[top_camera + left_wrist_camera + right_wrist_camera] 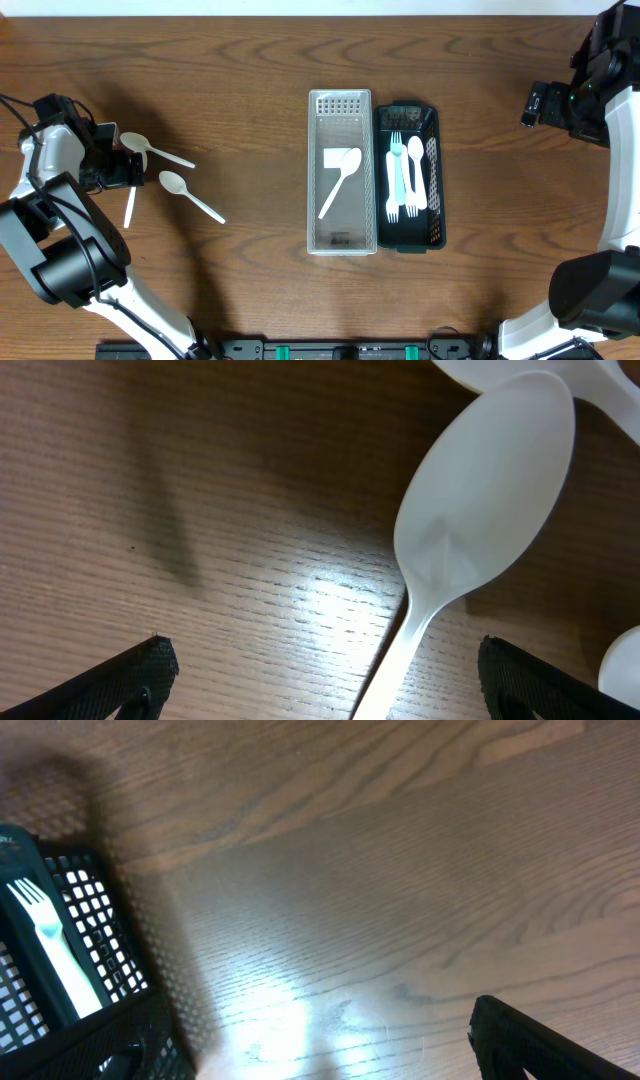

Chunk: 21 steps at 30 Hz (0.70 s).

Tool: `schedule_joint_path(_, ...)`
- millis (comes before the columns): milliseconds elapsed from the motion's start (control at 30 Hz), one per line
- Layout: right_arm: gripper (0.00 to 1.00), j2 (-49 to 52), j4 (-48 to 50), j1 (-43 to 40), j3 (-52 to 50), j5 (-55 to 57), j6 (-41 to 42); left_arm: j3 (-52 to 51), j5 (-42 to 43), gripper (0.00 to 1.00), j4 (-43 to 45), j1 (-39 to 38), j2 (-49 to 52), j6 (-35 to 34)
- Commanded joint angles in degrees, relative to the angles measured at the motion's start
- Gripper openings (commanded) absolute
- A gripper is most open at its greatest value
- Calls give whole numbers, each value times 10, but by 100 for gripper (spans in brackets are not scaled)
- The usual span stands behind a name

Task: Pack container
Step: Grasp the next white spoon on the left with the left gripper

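Observation:
A grey plastic container (342, 230) stands mid-table with one white spoon (341, 178) in it. Beside it on the right, a black mesh basket (433, 225) holds white forks and a spoon (405, 175). Three white spoons lie at the left: one (150, 150), another (188, 194), and a third whose handle (130, 207) sticks out below my left gripper (122, 168). In the left wrist view that gripper (330, 685) is open, low over the table. A spoon (485, 500) has its handle between the jaws. My right gripper (535, 103) is open and empty, right of the basket (90, 920).
In the left wrist view, parts of two more spoons show at the top right (600, 385) and the right edge (625, 660). Bare wooden table (250, 90) lies between the spoons and the containers and under the right gripper (320, 1055).

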Motion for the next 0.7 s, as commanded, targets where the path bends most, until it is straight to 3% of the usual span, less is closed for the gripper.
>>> schedule_joint_path(0, 99, -3, 0, -2, -1, 12, 8, -4, 8, 98, -3, -1, 5, 27)
schedule_joint_path(600, 99, -3, -4, -2, -1, 12, 5, -4, 8, 99, -1, -1, 57, 20)
schedule_joint_path(667, 99, -3, -4, -2, -1, 12, 5, -4, 8, 94, 0, -1, 57, 20)
